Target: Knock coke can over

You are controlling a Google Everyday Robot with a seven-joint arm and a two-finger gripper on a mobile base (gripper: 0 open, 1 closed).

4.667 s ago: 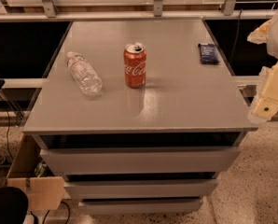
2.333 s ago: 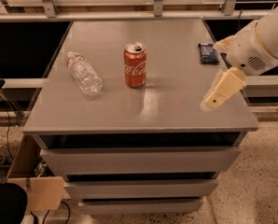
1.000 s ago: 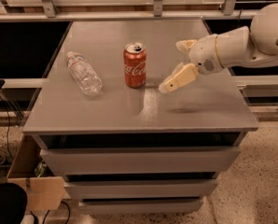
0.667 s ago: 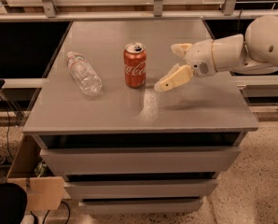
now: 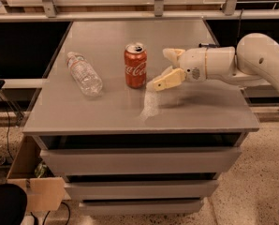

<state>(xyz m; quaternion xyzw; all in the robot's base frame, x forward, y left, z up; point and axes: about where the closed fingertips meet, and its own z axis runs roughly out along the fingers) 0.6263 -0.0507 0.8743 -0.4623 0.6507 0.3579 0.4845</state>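
The coke can (image 5: 135, 65) is a red can with white script and a silver top. It stands upright near the middle of the grey table top (image 5: 106, 111). My gripper (image 5: 159, 69) reaches in from the right, low over the table, just right of the can and a short gap away from it. Its two cream fingers are spread open, one (image 5: 172, 54) behind and one (image 5: 166, 80) in front, and they hold nothing. The white arm (image 5: 263, 60) extends off to the right.
A clear plastic water bottle (image 5: 84, 73) lies on its side left of the can. The table is a cabinet with drawers (image 5: 139, 161) below. A shelf rail (image 5: 130, 14) runs behind it. A cardboard box (image 5: 34, 184) sits on the floor at the lower left.
My gripper has come in from the right edge of the table and moved left across it, ending close beside the can. The can and bottle have not moved.
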